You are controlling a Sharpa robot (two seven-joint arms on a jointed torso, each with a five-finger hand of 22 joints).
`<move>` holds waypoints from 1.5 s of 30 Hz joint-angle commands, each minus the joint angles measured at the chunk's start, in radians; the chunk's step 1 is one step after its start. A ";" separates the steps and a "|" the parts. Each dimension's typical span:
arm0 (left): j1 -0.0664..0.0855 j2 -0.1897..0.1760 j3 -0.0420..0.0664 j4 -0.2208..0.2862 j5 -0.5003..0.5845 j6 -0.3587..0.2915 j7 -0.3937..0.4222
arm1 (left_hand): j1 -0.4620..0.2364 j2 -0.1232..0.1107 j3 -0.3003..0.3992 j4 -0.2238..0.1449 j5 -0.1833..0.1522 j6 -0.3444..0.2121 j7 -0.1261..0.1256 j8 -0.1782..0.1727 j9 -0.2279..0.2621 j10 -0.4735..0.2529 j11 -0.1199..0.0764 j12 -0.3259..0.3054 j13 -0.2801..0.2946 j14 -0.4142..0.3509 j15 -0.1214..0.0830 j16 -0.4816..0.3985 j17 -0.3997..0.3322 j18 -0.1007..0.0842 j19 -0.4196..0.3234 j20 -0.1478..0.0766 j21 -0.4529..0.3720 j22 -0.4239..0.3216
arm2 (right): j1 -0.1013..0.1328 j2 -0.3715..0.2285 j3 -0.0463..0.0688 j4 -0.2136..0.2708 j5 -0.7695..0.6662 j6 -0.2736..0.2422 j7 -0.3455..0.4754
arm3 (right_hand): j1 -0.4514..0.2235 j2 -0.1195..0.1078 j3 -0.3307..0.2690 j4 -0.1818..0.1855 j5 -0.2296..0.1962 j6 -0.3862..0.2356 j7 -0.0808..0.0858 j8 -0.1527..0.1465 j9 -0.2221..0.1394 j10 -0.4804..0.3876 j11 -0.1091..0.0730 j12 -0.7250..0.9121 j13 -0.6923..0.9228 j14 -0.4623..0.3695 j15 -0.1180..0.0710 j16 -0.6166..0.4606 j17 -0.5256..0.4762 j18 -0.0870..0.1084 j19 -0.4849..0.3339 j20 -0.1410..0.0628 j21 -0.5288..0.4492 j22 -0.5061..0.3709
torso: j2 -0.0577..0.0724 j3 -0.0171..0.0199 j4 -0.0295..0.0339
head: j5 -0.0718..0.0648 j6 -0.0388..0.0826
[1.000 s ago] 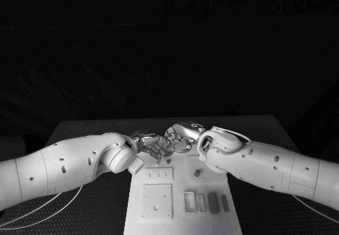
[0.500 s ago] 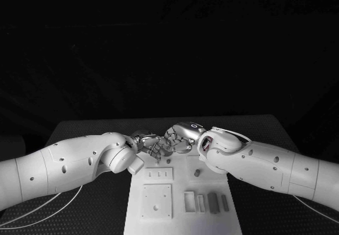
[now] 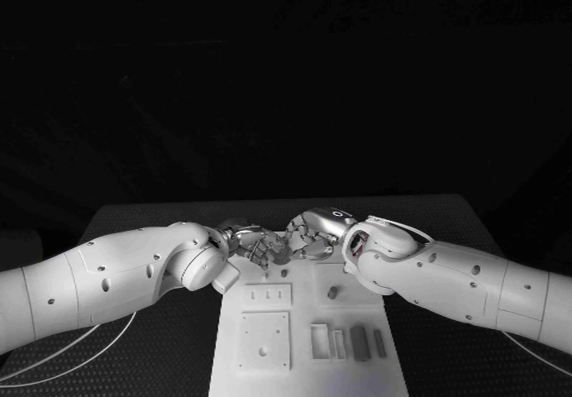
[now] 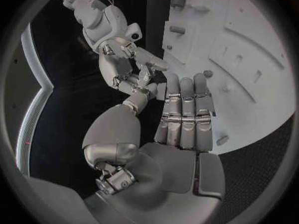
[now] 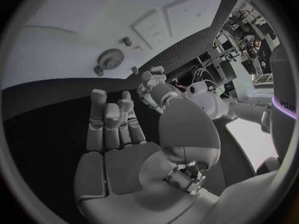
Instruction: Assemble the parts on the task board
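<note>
A: Item, board [image 3: 312,368]: where?
B: White plate on the black surface [image 3: 155,217]. Grey parts [image 3: 359,341] stand in slots at its near end; a gear [image 5: 109,58] lies at its far end.
A: Left hand [image 3: 256,245]?
B: At the board's far end, fingers straight and together, holding nothing.
A: Right hand [image 3: 313,235]?
B: Beside the left hand, over the same far end, fingers extended, palm bare, nothing held.
</note>
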 commanded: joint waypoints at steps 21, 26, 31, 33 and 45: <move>0.001 0.010 -0.019 -0.035 -0.244 0.158 -0.163 | -0.017 0.015 0.005 0.011 -0.087 0.067 -0.064 0.034 0.052 0.009 -0.012 0.024 0.010 0.012 -0.008 0.027 -0.004 0.001 0.003 -0.006 -0.002 0.028 | 0.036 -0.126 0.082 -0.004 0.272 -0.083 0.047 | 0.027 0.003 0.003 -0.006 -0.004 -0.017 0.018 -0.001 -0.003 -0.006 0.009 -0.008 -0.006 -0.013 0.008 -0.007 0.001 0.018 -0.007 0.009 -0.011 0.012 | -0.007 0.0036 -0.0006 | 0.012 -0.017; 0.001 0.016 -0.044 -0.018 -0.355 0.144 -0.219 | -0.017 0.016 0.006 0.010 -0.105 0.065 -0.063 0.034 0.054 0.007 -0.012 0.025 0.010 0.010 -0.008 0.028 -0.006 0.000 0.001 -0.006 -0.003 0.031 | 0.062 -0.123 0.093 -0.057 0.334 -0.078 0.060 | 0.023 0.006 -0.001 -0.004 -0.004 -0.016 0.018 -0.001 -0.004 -0.006 0.009 -0.008 -0.007 -0.014 0.008 -0.008 0.001 0.018 -0.008 0.011 -0.013 0.012 | -0.015 0.0053 -0.0003 | 0.013 -0.031; 0.001 0.023 -0.065 0.000 -0.402 0.146 -0.288 | -0.012 0.019 0.009 0.006 -0.106 0.067 -0.064 0.036 0.057 0.010 -0.014 0.029 0.012 0.013 -0.009 0.033 -0.006 0.002 0.005 -0.008 0.001 0.037 | 0.078 -0.108 0.094 -0.128 0.367 -0.076 0.074 | 0.023 0.007 -0.002 -0.005 -0.004 -0.016 0.018 -0.001 -0.004 -0.006 0.009 -0.008 -0.008 -0.016 0.008 -0.010 0.000 0.018 -0.010 0.011 -0.014 0.012 | -0.023 0.0069 -0.0005 | 0.012 -0.053; 0.001 0.025 -0.067 0.005 -0.407 0.156 -0.307 | -0.010 0.020 0.009 0.004 -0.106 0.068 -0.065 0.037 0.058 0.012 -0.015 0.032 0.013 0.015 -0.010 0.036 -0.006 0.002 0.006 -0.008 0.002 0.040 | 0.078 -0.103 0.094 -0.145 0.369 -0.076 0.077 | 0.023 0.007 -0.002 -0.005 -0.004 -0.016 0.018 0.000 -0.004 -0.007 0.009 -0.008 -0.008 -0.017 0.008 -0.011 0.000 0.018 -0.011 0.012 -0.015 0.012 | -0.025 0.0073 -0.0004 | 0.011 -0.060; 0.001 0.030 -0.073 0.020 -0.499 0.170 -0.335 | -0.019 0.018 0.001 0.004 -0.102 0.080 -0.072 0.048 0.073 0.018 -0.024 0.063 0.035 0.023 -0.017 0.072 -0.011 0.004 0.013 -0.015 0.023 0.081 | 0.078 -0.098 0.094 -0.164 0.375 -0.061 0.080 | 0.026 0.009 -0.003 -0.007 -0.004 -0.016 0.018 0.000 -0.004 -0.007 0.009 -0.008 -0.010 -0.019 0.008 -0.013 -0.002 0.018 -0.014 0.013 -0.018 0.012 | -0.028 0.0096 -0.0005 | 0.015 -0.088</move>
